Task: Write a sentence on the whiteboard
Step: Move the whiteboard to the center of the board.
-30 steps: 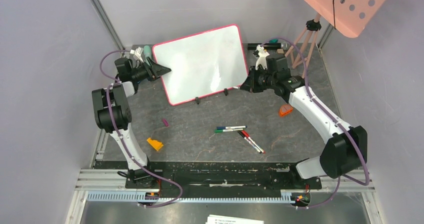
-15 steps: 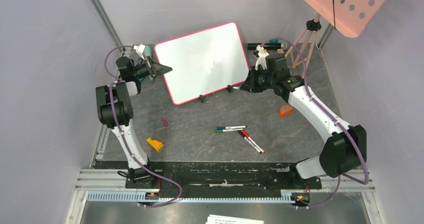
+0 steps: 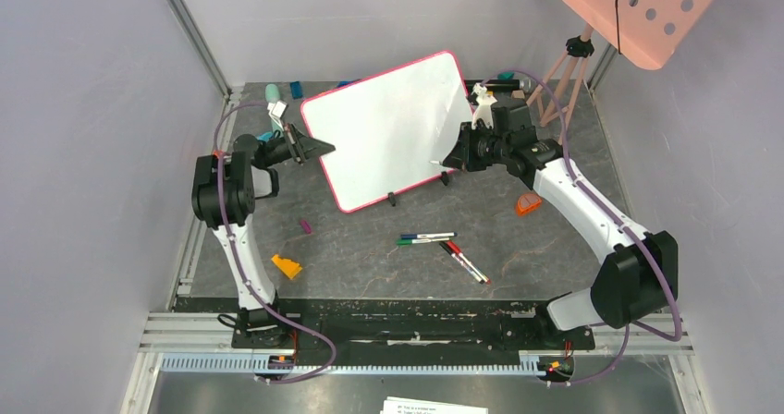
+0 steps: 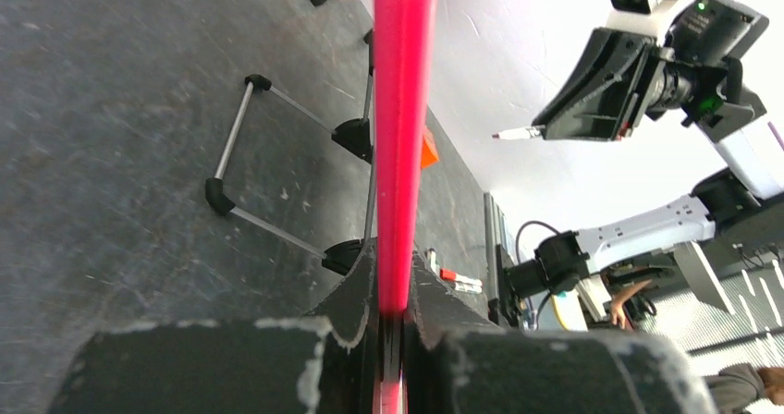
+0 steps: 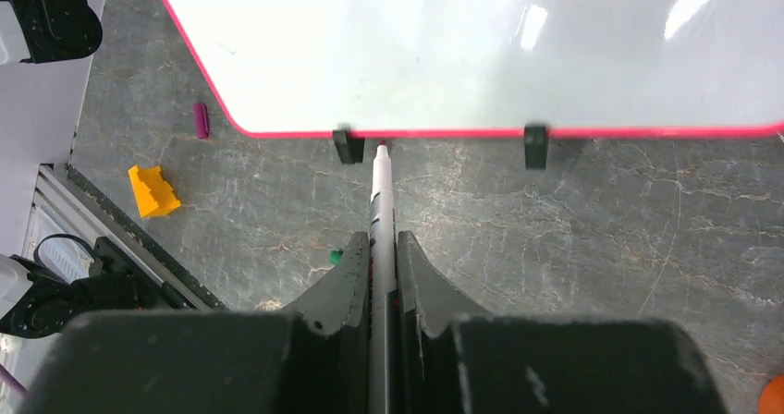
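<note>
One whiteboard [image 3: 393, 127] now farther right

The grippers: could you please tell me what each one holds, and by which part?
The left gripper clamps the whiteboard by its left edge rim; the right gripper holds a marker by its barrel, tip forward.

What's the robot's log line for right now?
left gripper: grips whiteboard rim | right gripper: grips marker | whiteboard: blank
</note>
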{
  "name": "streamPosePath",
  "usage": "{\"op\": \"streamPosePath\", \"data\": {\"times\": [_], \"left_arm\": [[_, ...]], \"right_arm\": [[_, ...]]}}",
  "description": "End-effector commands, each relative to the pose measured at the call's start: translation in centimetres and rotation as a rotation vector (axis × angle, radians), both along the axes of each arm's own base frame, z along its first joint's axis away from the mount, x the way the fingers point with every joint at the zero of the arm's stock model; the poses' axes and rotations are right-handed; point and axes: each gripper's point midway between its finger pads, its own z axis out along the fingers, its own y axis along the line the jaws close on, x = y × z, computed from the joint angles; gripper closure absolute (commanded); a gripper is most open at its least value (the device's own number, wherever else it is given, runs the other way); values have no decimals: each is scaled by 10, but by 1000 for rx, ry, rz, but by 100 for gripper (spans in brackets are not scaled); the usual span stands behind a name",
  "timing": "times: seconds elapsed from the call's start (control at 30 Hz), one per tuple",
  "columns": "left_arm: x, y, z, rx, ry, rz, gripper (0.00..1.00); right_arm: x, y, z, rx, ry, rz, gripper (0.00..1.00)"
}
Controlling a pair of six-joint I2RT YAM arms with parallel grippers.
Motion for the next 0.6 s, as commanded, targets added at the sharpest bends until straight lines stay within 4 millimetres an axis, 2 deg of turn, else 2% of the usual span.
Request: {"op": "streamPosePath", "data": {"times": [0.0,0.17,0.4,0.57], "left_arm": [[-47,-12,9,37,12,-155,98],[-67,-14,9,59,-19,-175,98],[-66,-14,18,62,-53,-161,98],[-73,-15,19,64,-65,-154,98]], "right_arm": [[3,2,27,20,-80,22,100],[-2,1,27,21,-83,31,100],[-11,-2,30,25,-97,38,100],[-14,-4,33,25,-108,36,100]]}}
